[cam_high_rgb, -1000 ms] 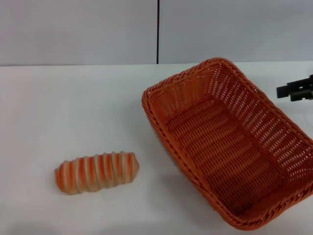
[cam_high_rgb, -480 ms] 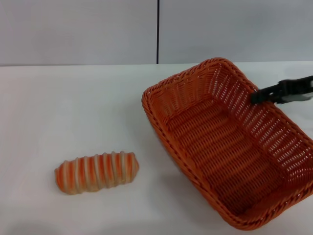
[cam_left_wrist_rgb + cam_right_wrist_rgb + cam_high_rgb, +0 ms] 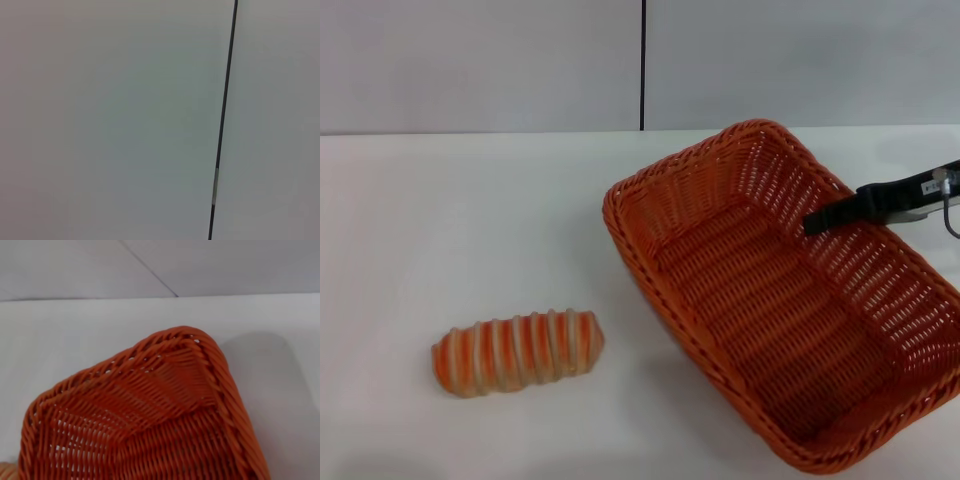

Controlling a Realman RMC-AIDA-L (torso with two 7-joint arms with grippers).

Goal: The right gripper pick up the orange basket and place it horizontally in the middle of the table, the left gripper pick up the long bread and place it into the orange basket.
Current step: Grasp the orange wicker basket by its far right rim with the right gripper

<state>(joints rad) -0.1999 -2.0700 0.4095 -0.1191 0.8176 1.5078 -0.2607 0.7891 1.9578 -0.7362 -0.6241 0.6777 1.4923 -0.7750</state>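
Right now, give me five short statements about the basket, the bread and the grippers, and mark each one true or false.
1. The long bread lies inside the orange basket. False: it lies on the table, apart from the basket, on the robot's left of it.
2. The right gripper reaches over the basket's right-hand long wall. True.
3. The basket holds nothing. True: only its woven floor shows.
4. The left gripper is holding the bread. False: no gripper is near the bread, and the left gripper is not in the head view.
5. The basket sits square to the table's edge. False: it lies at a diagonal, one corner toward the far wall.
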